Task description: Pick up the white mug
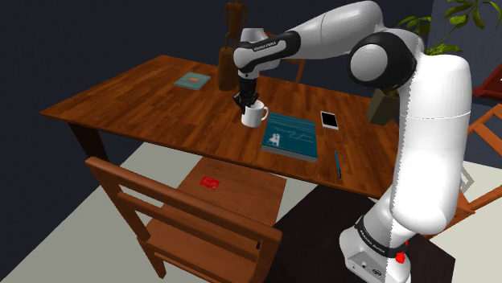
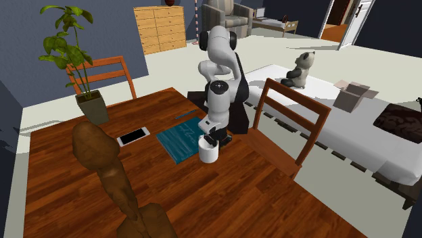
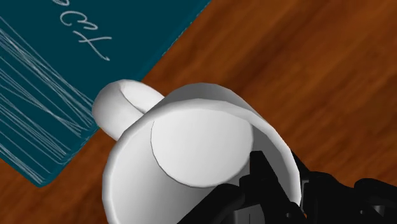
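Mug (image 3: pixel 191 140) upright, tool (image 3: pixel 283 181) clasping its wall

Plain white mug (image 1: pixel 254 115), upright and empty; its handle (image 3: pixel 121 105) points toward the teal book's (image 3: pixel 57 76) corner; the gripper (image 3: pixel 283 184) clasps its rim; seemingly resting on the wooden surface (image 3: pixel 305 57).

Shoulder view dim, second exterior view brighter; the table (image 1: pixel 121 92) shows mild sheen.

The edge crops the white mug (image 3: pixel 197 143) (the teal book (image 3: pixel 57 95) too).
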Controlling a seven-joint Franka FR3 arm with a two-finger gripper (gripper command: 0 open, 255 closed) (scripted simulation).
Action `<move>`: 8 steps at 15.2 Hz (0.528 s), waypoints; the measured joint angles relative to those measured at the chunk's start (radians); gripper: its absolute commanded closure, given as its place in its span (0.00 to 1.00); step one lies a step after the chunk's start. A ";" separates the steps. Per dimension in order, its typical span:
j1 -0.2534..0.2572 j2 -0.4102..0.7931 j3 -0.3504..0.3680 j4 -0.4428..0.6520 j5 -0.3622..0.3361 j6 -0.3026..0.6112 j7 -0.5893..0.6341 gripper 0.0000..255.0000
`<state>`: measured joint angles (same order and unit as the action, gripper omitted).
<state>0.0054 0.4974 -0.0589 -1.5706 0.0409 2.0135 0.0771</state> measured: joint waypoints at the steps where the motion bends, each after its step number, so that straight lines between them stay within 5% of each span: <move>1: 0.000 -0.002 0.000 0.011 0.000 -0.012 0.000 1.00; 8: 0.000 -0.032 -0.001 0.056 -0.003 -0.088 0.002 1.00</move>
